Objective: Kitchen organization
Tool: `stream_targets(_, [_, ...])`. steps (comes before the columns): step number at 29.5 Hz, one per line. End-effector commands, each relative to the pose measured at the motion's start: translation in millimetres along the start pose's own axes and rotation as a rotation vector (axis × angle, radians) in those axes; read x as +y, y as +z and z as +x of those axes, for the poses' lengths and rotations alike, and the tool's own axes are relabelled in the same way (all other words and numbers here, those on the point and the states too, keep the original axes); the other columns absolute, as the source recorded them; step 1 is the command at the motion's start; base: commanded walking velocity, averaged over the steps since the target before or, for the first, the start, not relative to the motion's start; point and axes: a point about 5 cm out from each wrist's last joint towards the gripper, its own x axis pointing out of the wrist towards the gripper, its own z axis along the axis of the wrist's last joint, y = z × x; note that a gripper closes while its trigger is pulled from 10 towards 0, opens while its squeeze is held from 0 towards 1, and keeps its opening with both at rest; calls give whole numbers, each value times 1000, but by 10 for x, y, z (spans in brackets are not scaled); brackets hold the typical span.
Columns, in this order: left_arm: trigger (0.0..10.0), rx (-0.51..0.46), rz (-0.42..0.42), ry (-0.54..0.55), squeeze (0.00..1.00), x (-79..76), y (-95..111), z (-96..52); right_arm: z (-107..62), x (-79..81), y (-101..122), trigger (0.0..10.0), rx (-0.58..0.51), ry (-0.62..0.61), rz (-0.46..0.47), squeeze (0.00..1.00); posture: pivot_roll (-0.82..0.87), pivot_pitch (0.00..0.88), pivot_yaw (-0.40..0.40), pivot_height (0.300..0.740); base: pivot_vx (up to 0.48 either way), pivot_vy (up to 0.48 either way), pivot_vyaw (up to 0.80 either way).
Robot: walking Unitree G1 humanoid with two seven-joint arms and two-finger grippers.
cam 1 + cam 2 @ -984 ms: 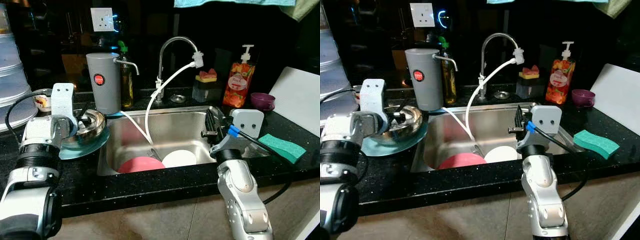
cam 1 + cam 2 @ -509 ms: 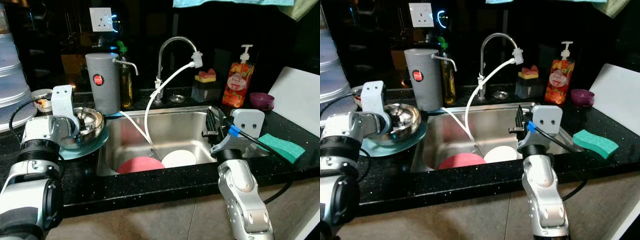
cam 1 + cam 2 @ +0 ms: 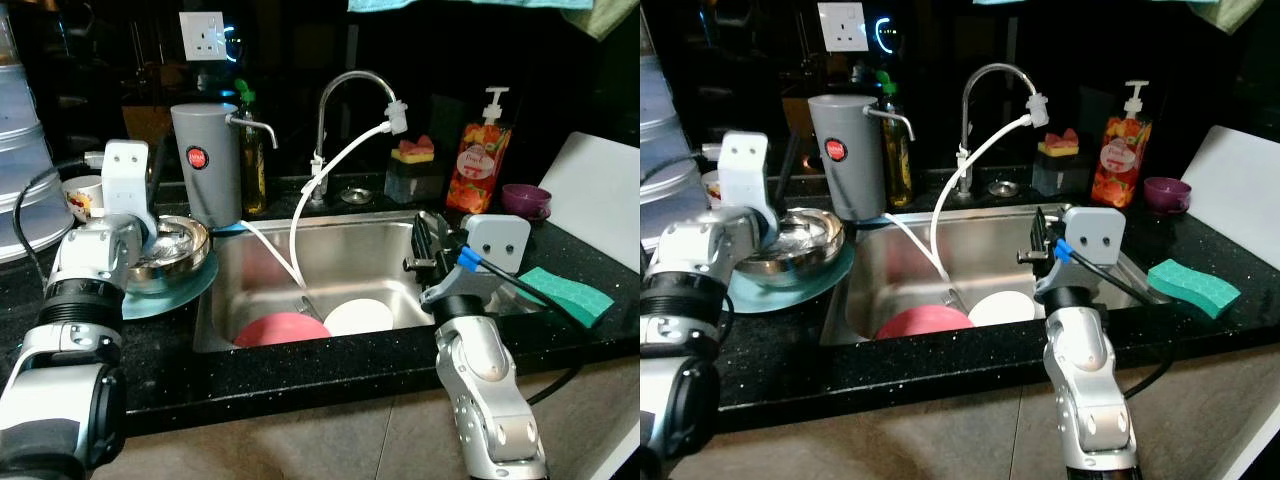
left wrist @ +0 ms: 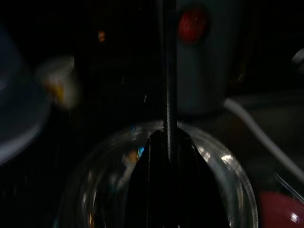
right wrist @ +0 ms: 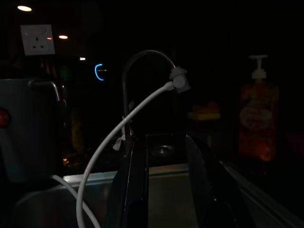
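A steel bowl (image 3: 178, 250) sits in a teal plate (image 3: 185, 288) on the black counter, left of the sink (image 3: 350, 250). My left gripper (image 3: 152, 185) is raised over the bowl's left side, fingers (image 4: 168, 156) pressed together and reaching toward the far rim; I see nothing between them. A red plate (image 3: 275, 328) and a white plate (image 3: 358, 316) lie in the sink. My right gripper (image 3: 420, 243) hovers over the sink's right side, open and empty, pointing at the faucet (image 5: 142, 59).
A grey water dispenser (image 3: 205, 165) stands right behind the bowl, its white hose running into the sink. A small cup (image 3: 80, 195) is at far left. Soap bottle (image 3: 478, 165), purple bowl (image 3: 525, 200), green sponge (image 3: 565, 292) and white board (image 3: 600, 195) are on the right.
My left gripper has risen and swung toward the back of the counter; the steel bowl, tilted half a second ago, now sits lower in the teal plate. The right arm is unmoved.
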Motion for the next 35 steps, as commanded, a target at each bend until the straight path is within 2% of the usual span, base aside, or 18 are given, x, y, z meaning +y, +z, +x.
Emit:
stream_targets(1, [10000, -39, 49, -11, 0, -11, 25, -27, 19, -9, -9, 10000, 1, -2, -1, 0, 150, 0, -23, 740, 0, 0, 0])
stream_targets(3, [10000, -71, 71, -63, 0, -79, 60, -60, 28, -3, 6, 10000, -4, -1, 10, 0, 150, 0, -23, 740, 0, 0, 0])
stream_targets(5, [10000, -141, 130, -227, 0, -283, 98, -185, 58, 22, 63, 10000, -19, 10, 69, 0, 145, 0, -21, 740, 0, 0, 0])
stream_targets(6, [10000, -141, 130, -227, 0, -283, 98, -185, 58, 22, 63, 10000, -19, 10, 69, 0, 145, 0, -21, 740, 0, 0, 0])
stream_targets(9, [10000, -190, 200, -508, 0, -574, 5, -446, 71, 119, 156, 10000, -31, 119, 241, 0, 145, 0, -21, 740, 0, 0, 0])
stream_targets(11, [10000, -190, 200, -508, 0, -574, 5, -446, 71, 119, 156, 10000, -31, 119, 241, 0, 145, 0, -21, 740, 0, 0, 0])
stream_targets(12, [10000, -193, 208, -583, 0, -643, -47, -524, 51, 177, 177, 10000, -25, 188, 285, 0, 143, 0, -23, 740, 0, 0, 0])
stream_targets(13, [10000, -193, 208, -583, 0, -643, -47, -524, 51, 177, 177, 10000, -25, 188, 285, 0, 143, 0, -23, 740, 0, 0, 0])
stream_targets(14, [10000, -204, 207, -672, 0, -726, -108, -621, 21, 241, 187, 10000, -14, 260, 322, 0, 144, 0, -29, 740, 0, 0, 0])
stream_targets(15, [10000, -204, 207, -672, 0, -726, -108, -621, 21, 241, 187, 10000, -14, 260, 322, 0, 144, 0, -29, 740, 0, 0, 0])
stream_targets(16, [10000, -214, 185, -764, 0, -812, -160, -718, -23, 319, 191, 10000, -2, 342, 356, 0, 143, 0, -32, 740, 0, 0, 0])
stream_targets(17, [10000, -214, 185, -764, 0, -812, -160, -718, -23, 319, 191, 10000, -2, 342, 356, 0, 143, 0, -32, 740, 0, 0, 0])
stream_targets(21, [10000, -232, 82, -956, 0, -995, -242, -901, -172, 551, 187, 10000, 84, 595, 579, 0, 132, 0, -44, 740, 0, 0, 0])
stream_targets(22, [10000, -232, 82, -956, 0, -995, -242, -901, -172, 551, 187, 10000, 84, 595, 579, 0, 132, 0, -44, 740, 0, 0, 0])
stream_targets(25, [10000, -239, 6, -1076, 0, -1052, -251, -1038, -237, 598, 190, 10000, 134, 692, 691, 0, 123, 0, -48, 740, 0, 0, 0])
stream_targets(28, [10000, -243, -24, -1115, 0, -1070, -247, -1087, -256, 607, 195, 10000, 147, 717, 733, 0, 123, 0, -48, 740, 0, 0, 0])
stream_targets(29, [10000, -249, -53, -1136, 0, -1086, -241, -1117, -272, 609, 210, 10000, 148, 729, 804, 0, 120, 0, -50, 740, 0, 0, 0])
stream_targets(35, [10000, -262, -89, -1149, 0, -1098, -218, -1144, -271, 592, 209, 10000, 148, 715, 866, 0, 121, 0, -54, 740, 0, 0, 0])
